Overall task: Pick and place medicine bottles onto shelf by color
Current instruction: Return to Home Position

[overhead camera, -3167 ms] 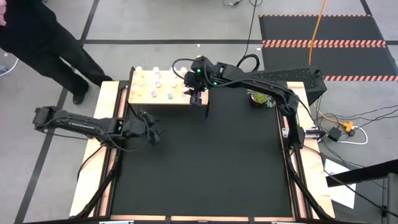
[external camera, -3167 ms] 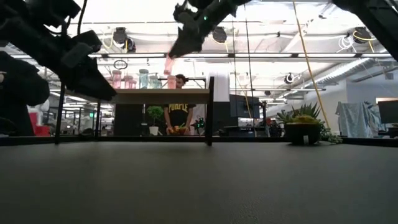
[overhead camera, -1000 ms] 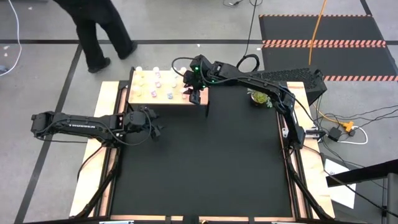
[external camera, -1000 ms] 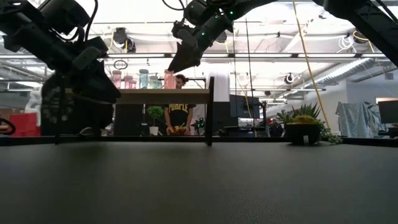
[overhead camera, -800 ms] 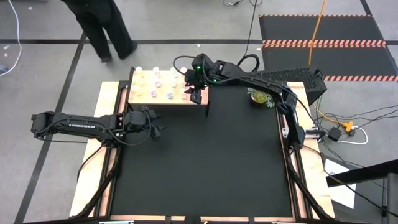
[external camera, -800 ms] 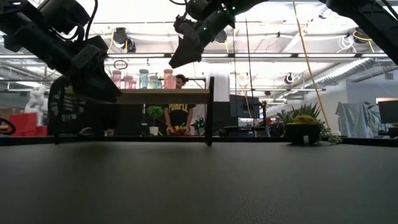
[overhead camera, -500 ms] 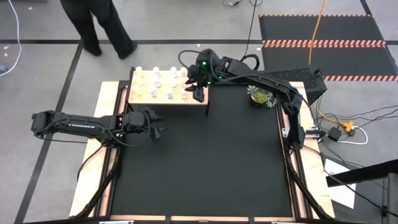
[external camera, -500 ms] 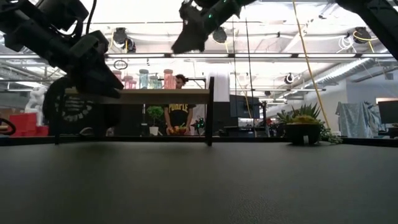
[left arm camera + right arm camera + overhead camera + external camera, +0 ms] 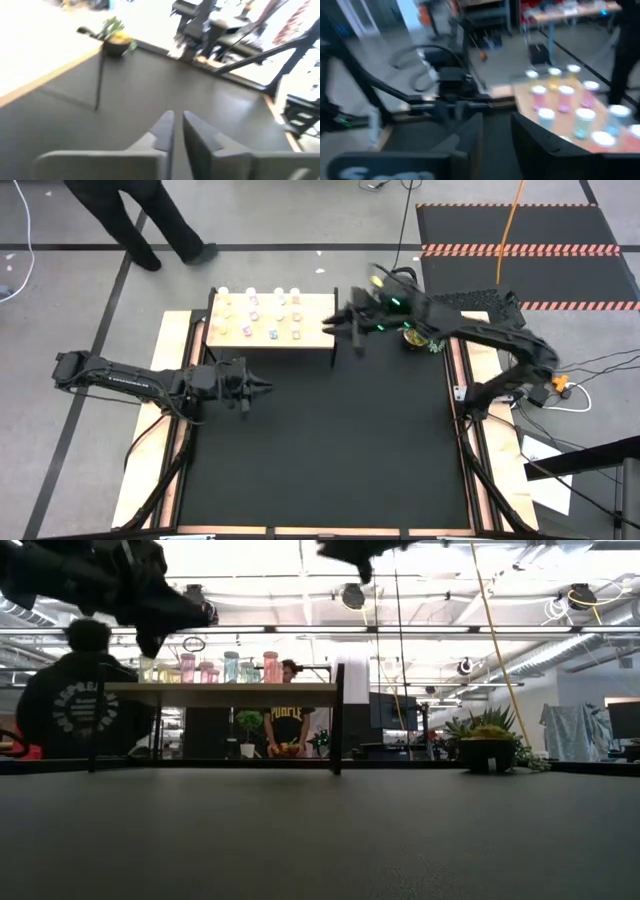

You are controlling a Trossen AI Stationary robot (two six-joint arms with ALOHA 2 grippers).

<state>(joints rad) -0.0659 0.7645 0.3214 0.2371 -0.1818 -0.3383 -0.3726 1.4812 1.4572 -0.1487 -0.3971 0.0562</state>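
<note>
High view: on the left, the left arm reaches in across the left rail of the table (image 9: 330, 460). The left pincer (image 9: 255, 386) hangs above the dark top, on the near side of the shelf (image 9: 322, 315) and apart from it. Its wrist view shows the fingers drawn narrow, with only a slim gap and nothing held.

The shelf stands in the table's far-left part. The medicine bottles (image 9: 272, 334) stand on its board in rows with their white caps up, and a few more caps show along the far edge. From table height they read as a line of pale and pink bodies on the board. I can see no bottle on the table top.

Just right of the shelf's right end, the right pincer (image 9: 342, 330) hangs above the table, clear of the board and touching no bottle. Its wrist view shows the fingers fairly wide and empty. Farther right, a small potted plant (image 9: 415, 337) sits at the far edge. A person (image 9: 150, 215) walks on the floor beyond the far-left corner.

The sorting looks finished, so the step in hand is probably the retreat to rest. The right arm would need to fold back toward its right side without clipping the shelf's right leg or the plant, and the left arm would need to draw back leftward.
</note>
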